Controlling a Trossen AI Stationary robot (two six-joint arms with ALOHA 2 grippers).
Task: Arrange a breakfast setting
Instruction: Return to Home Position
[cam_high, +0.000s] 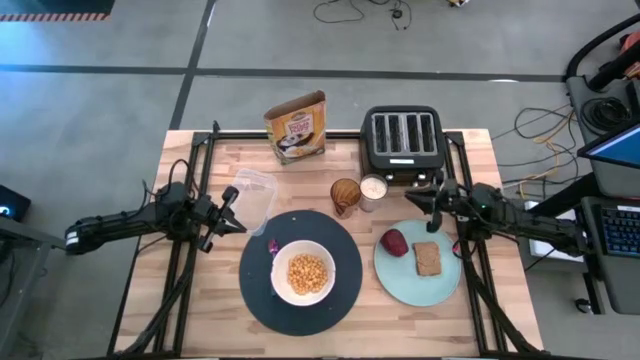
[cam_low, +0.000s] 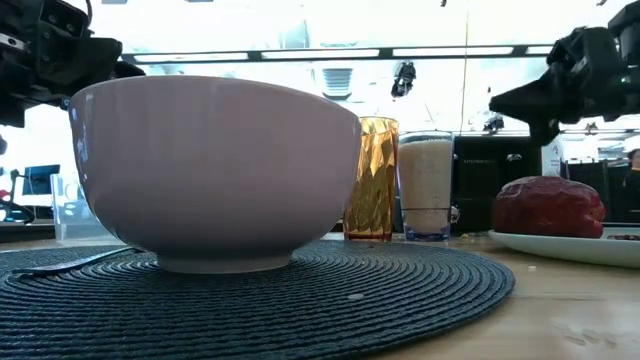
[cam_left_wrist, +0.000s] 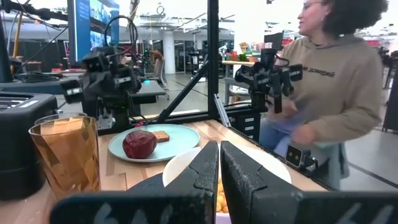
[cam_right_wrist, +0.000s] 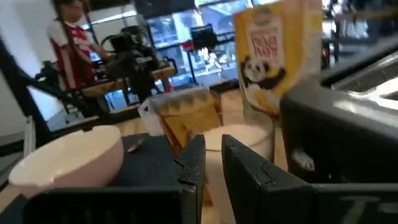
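1. Nearest the low camera, the white bowl (cam_low: 215, 170) is seen standing on the large black round plate (cam_low: 300, 300); cereal is shown inside it in the high view.
2. To its right, the dark red fruit (cam_high: 394, 242) and the brown toast slice (cam_high: 427, 258) are laid side by side on the smaller pale green plate (cam_high: 400, 285). The yellow-brown cereal box (cam_high: 296, 127) is stood at the far edge.
3. The setting is judged complete, so the step in hand is taken to be the retreat of both arms to rest.
4. The left gripper (cam_high: 232, 212) is held left of the black plate, fingers pressed together, nothing grasped.
5. The right gripper (cam_high: 432, 197) is held near the toaster (cam_high: 402, 140), beside the amber glass (cam_high: 345, 195) and the milk glass (cam_high: 373, 188). Its fingers are almost together and empty.
6. A clean pull-back is called for next, so that neither glass is brushed.
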